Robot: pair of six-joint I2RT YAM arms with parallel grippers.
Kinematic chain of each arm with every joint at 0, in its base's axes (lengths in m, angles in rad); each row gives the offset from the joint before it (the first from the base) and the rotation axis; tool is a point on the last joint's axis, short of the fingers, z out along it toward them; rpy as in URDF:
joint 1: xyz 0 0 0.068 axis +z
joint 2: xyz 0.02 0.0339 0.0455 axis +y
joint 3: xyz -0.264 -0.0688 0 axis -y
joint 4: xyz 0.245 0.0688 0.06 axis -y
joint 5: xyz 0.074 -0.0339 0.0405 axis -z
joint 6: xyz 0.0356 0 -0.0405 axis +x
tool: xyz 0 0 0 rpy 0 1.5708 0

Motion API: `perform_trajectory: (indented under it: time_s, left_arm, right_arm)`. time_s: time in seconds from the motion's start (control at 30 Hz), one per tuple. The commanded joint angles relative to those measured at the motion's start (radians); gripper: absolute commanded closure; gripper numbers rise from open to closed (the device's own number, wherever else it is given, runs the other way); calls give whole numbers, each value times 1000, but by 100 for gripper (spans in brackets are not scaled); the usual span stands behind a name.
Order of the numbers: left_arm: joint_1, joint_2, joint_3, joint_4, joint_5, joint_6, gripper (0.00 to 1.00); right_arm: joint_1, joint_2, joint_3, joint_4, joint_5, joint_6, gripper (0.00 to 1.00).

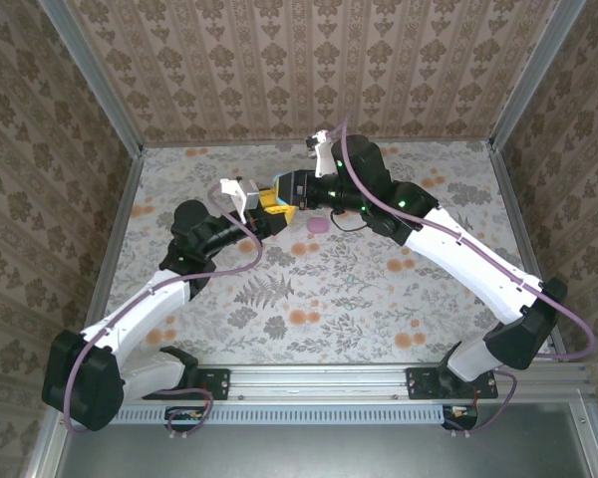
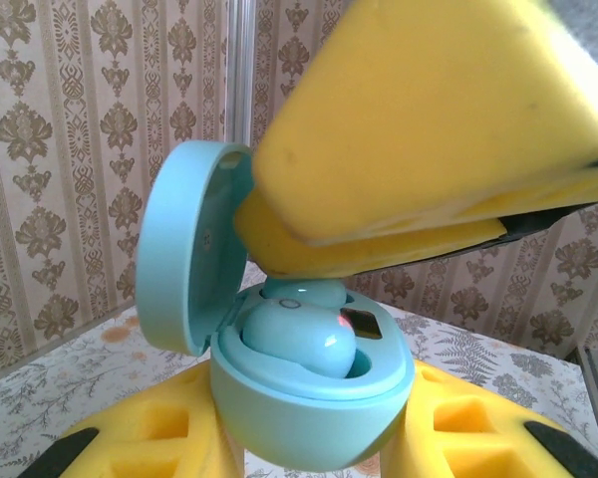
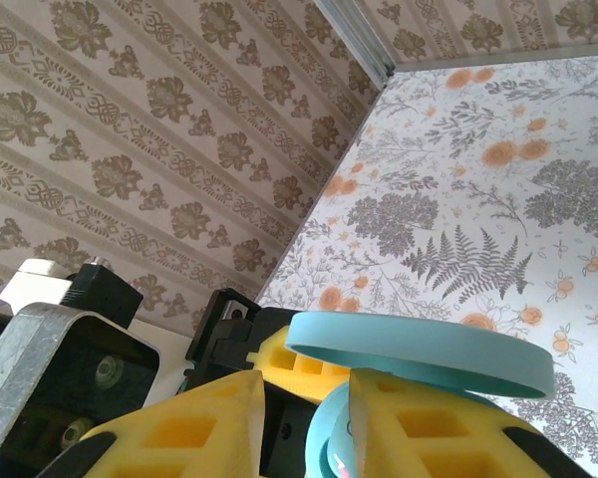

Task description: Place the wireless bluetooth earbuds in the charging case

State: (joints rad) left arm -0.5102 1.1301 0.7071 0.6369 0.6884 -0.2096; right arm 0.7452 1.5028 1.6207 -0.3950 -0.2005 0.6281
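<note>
Top external: floral mat, damask wallpaper walls.

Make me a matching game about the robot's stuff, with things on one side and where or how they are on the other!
Things:
1 case lid
2 mint earbud
3 pink object
4 left gripper pads

Clues:
a yellow
b lying on the flowered mat
c swung open
d sitting inside the charging case

Pairs: 1-c, 2-d, 3-b, 4-a.
</note>
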Motion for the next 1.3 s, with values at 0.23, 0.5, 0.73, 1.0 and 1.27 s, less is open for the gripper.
perform_trajectory:
  time_s: [0.23,0.5,0.73,1.0,1.27]
  left_arm:
    - [-7,-33,15,25,-1,12,72]
    - [-8,-29,24,-41,33,63,71]
    - [-42,-29,79,-159,111,165,71]
    - [-77,-24,103,-192,109,199,71]
    - [-77,-17,108,-192,59,200,71]
  right_arm:
    - [3,-76,11,-29,-7,-20,69]
    - [-57,-255,-104,-17,138,-3,66]
    - [-188,-155,-25,-69,-34,113,60]
    - [-196,40,107,-135,-199,132,57]
    - [-196,38,52,-136,-309,125,57]
